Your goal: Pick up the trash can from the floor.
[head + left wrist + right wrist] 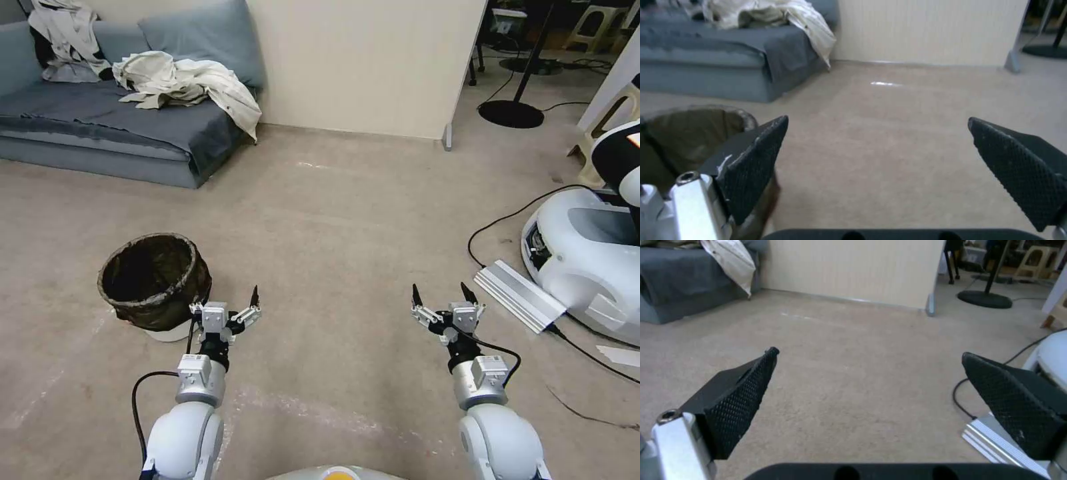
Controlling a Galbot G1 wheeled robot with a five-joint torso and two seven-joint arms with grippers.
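The trash can (155,280) is a small round white bin lined with a dark bag folded over its rim. It stands upright on the beige carpet floor (333,220), ahead of me on the left. My left gripper (227,301) hovers open just right of the bin, one finger close against its side. In the left wrist view the trash can (684,133) sits beside one black finger of the left gripper (878,119), outside the gap. My right gripper (440,292) hangs open over bare carpet further right, and nothing lies between the fingers of the right gripper (870,352).
A grey sofa (100,127) with crumpled clothes stands at the back left, and a cream partition wall (360,67) at the back centre. On the right are another robot's white base (587,253), a silver metal bar (520,293), black cables (493,227) and a stand's round base (511,113).
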